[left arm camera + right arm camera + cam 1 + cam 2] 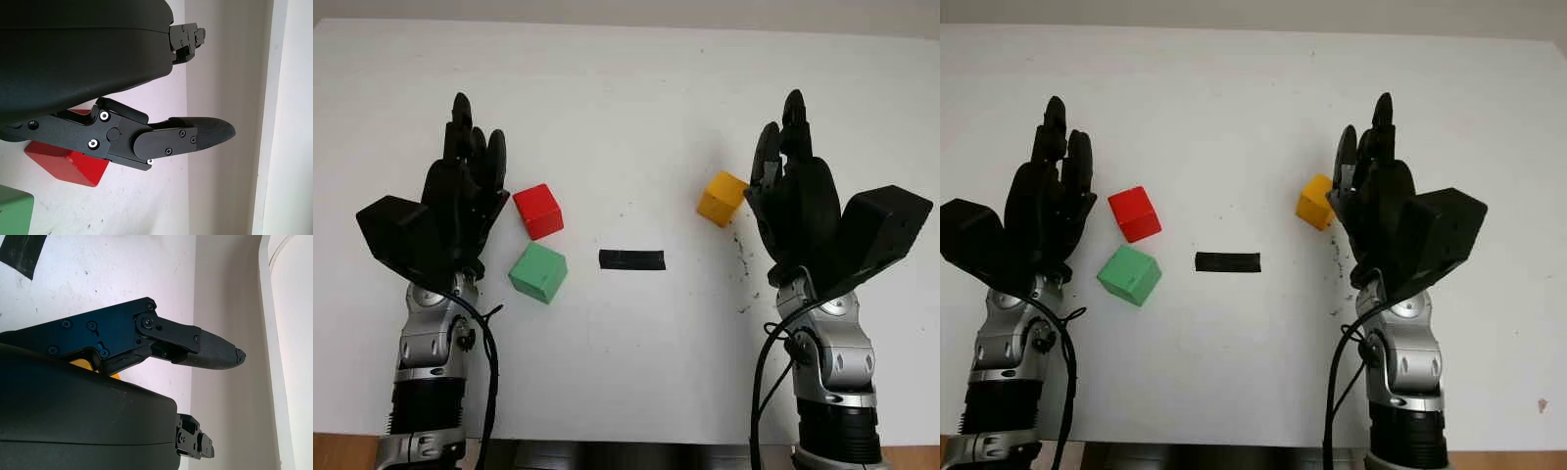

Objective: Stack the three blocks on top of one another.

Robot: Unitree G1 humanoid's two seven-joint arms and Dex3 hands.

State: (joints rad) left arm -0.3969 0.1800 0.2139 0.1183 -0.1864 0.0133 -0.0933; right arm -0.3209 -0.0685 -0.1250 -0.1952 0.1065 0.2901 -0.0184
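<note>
Three plain cubes, red block (538, 211), green block (538, 272), yellow block (722, 198), lie unstacked.

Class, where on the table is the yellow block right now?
The yellow block sits on the table's right side, beside the open right robot hand, right of the black tape strip.

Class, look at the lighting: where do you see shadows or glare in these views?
Left eye view: red block and green block cast faint shadows on the white table, no glare. Left wrist view: the left hand shades the red block.
</note>
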